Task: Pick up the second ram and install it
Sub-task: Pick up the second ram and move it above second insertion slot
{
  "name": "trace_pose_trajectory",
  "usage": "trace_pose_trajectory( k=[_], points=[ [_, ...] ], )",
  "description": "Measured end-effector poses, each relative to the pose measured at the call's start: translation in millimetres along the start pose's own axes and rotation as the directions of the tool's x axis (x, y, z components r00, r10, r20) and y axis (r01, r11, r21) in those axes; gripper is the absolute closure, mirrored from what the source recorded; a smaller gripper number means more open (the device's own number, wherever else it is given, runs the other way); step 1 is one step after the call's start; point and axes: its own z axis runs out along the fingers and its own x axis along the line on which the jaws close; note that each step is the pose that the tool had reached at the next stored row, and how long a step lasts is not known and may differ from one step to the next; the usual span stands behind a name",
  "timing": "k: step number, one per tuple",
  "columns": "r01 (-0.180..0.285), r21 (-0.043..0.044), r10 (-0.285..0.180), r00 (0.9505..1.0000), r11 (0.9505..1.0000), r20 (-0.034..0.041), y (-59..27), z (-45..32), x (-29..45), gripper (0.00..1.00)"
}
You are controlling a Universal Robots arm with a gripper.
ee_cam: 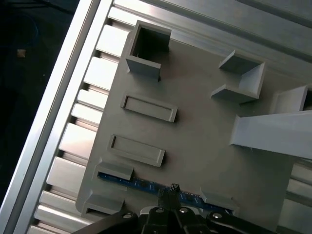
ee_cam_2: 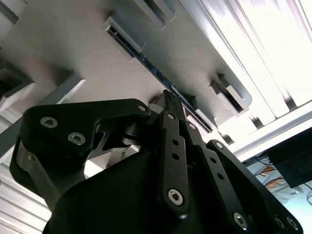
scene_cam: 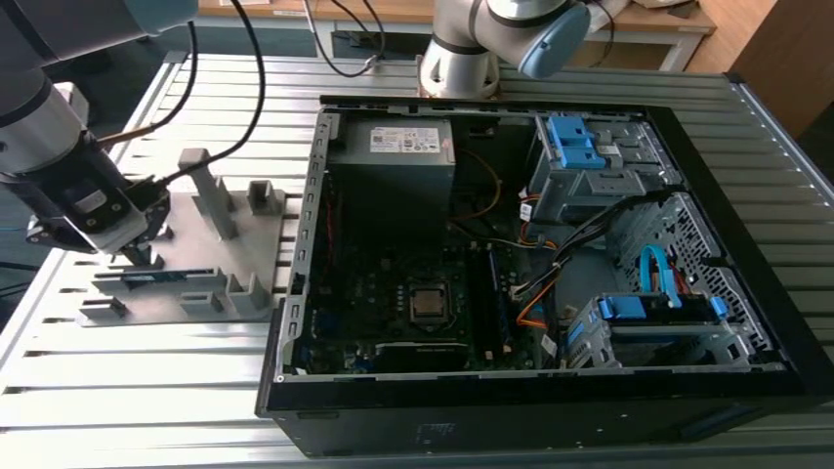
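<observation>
second ram (ee_cam: 139, 184) partly behind end effector (ee_cam: 173, 190)

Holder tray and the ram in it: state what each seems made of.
Holder tray: probably plastic, matte uniform grey with blocky moulded shapes. Second ram: apparently circuit board, thin blue edge with small specks, finish too small to judge.

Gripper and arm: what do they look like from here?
The gripper is matte black, built of flat linked bars with silver screw heads. The arm is a silver-grey tube with dark joints, and a black cable loops off it.
</observation>
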Motion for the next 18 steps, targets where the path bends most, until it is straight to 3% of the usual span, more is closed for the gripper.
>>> trace_pose_trajectory(
  k=[18],
  points=[
    [0.103,-0.0031,-0.103,0.9947,0.9947,-0.0042,0.0,0.1,0.0,0.90]
  ],
)
